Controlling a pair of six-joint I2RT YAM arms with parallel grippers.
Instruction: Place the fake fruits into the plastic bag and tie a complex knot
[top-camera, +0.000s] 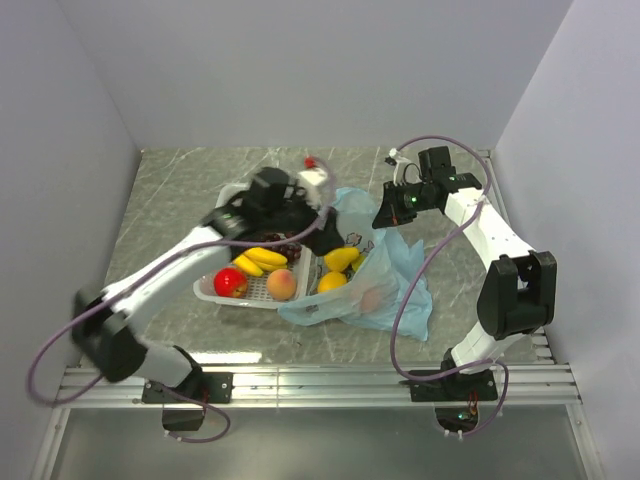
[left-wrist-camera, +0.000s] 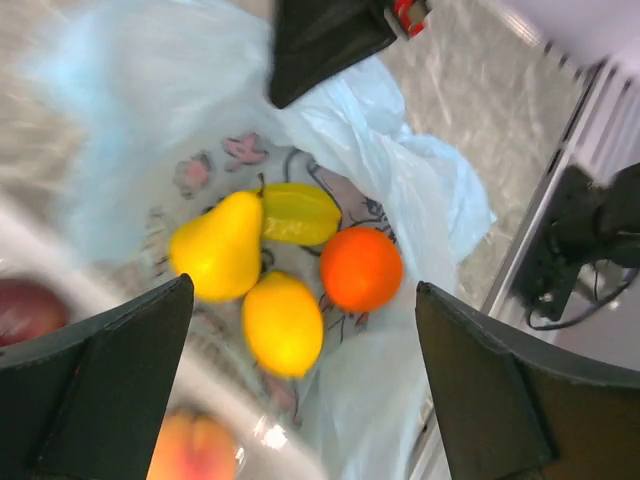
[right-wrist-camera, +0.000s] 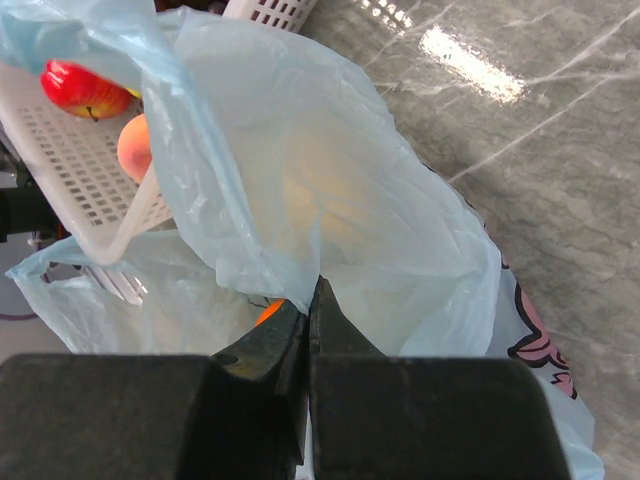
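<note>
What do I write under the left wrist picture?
Open left gripper over the blue bag with a pear, lemon, orange and star fruit inside.

Even brightness (left wrist view motion-blurred)

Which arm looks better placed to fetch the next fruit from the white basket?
Left. The left gripper hangs open and empty over the bag, beside the basket holding apple and peach. The right gripper is shut on the bag's rim, holding it up.
</note>
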